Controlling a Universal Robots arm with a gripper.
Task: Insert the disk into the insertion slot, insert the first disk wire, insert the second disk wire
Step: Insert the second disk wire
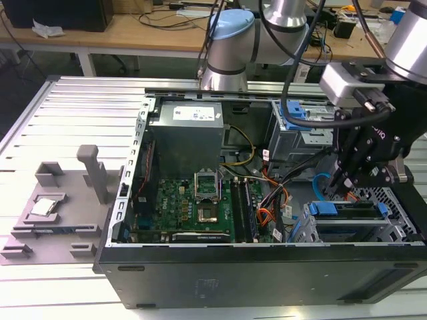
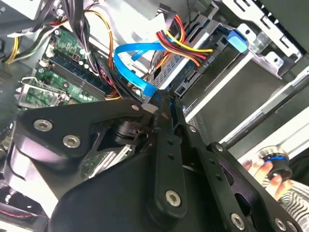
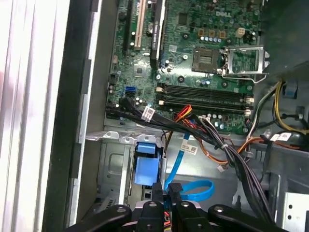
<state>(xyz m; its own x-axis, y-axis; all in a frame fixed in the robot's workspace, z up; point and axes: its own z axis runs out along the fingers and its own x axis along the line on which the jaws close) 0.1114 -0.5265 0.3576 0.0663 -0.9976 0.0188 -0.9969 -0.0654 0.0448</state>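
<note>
Disk (image 1: 347, 215) lies seated in the insertion slot (image 1: 399, 200), at the computer case's (image 1: 200, 280) near corner on the exterior view's right. Just above it, the gripper (image 3: 165, 191) has its fingers drawn almost together, apparently pinching the blue wire (image 2: 136, 76) by its black plug.

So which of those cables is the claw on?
The flat blue cable, its end pinched in the gripper; the others are red, yellow and black wires.
</note>
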